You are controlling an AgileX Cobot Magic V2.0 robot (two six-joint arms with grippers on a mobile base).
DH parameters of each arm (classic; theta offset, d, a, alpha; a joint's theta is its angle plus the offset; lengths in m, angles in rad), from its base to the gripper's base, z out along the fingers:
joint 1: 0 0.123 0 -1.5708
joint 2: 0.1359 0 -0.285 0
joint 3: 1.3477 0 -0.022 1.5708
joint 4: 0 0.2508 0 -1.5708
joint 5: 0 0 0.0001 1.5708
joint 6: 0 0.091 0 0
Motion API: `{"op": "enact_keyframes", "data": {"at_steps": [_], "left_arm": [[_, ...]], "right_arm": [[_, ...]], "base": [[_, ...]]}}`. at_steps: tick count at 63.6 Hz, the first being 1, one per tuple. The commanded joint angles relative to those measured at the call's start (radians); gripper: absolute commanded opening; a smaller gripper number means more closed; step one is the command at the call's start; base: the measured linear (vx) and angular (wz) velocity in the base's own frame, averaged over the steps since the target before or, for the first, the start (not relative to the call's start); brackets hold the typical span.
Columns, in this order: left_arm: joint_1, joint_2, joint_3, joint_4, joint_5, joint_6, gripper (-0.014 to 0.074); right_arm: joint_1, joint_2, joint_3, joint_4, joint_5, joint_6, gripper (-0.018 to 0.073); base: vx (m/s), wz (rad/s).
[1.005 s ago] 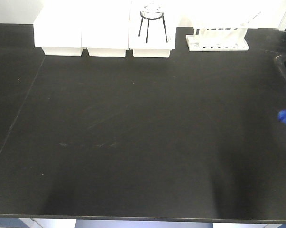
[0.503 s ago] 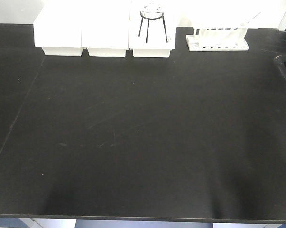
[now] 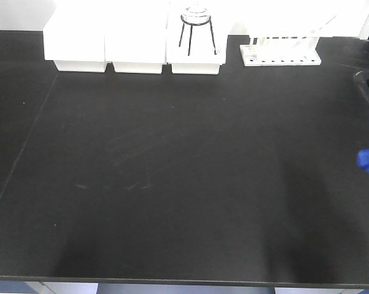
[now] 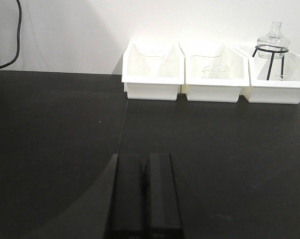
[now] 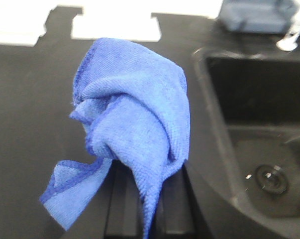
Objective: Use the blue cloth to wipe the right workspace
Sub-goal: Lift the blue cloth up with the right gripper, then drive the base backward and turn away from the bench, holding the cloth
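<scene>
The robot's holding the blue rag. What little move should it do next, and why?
Probably lower the right gripper until the blue cloth presses on the black benchtop: it hangs bunched from the shut gripper beside the sink, seemingly off the surface.

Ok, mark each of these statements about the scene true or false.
1. The right gripper is shut on the bunched blue cloth. True.
2. The left gripper is open. False: it is shut, holding nothing.
3. The blue cloth lies spread flat. False: it hangs crumpled from the right gripper.
4. A sink lies to the cloth's right. True.
5. A glass flask sits on a wire tripod. True.
</scene>
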Motion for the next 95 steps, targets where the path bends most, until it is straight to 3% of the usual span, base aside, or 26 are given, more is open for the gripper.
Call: {"op": "enact_keyframes", "data": {"at_steps": [1, 17, 95], "left_arm": [[0.005, -0.015, 0.031, 0.001, -0.078, -0.008, -0.0006], [0.005, -0.015, 0.031, 0.001, -0.078, -0.008, -0.0006], [0.005, -0.015, 0.031, 0.001, -0.078, -0.008, -0.0006]], "right_arm": [[0.002, 0.002, -0.03, 0.006, -0.022, -0.025, -0.0001], [0.002, 0.002, -0.03, 0.006, 0.042, -0.025, -0.0001], [0.002, 0.002, -0.03, 0.006, 0.044, -0.025, -0.0001]], "base": [[0.0, 0.0], [0.0, 0.0], [-0.07, -0.01]]}}
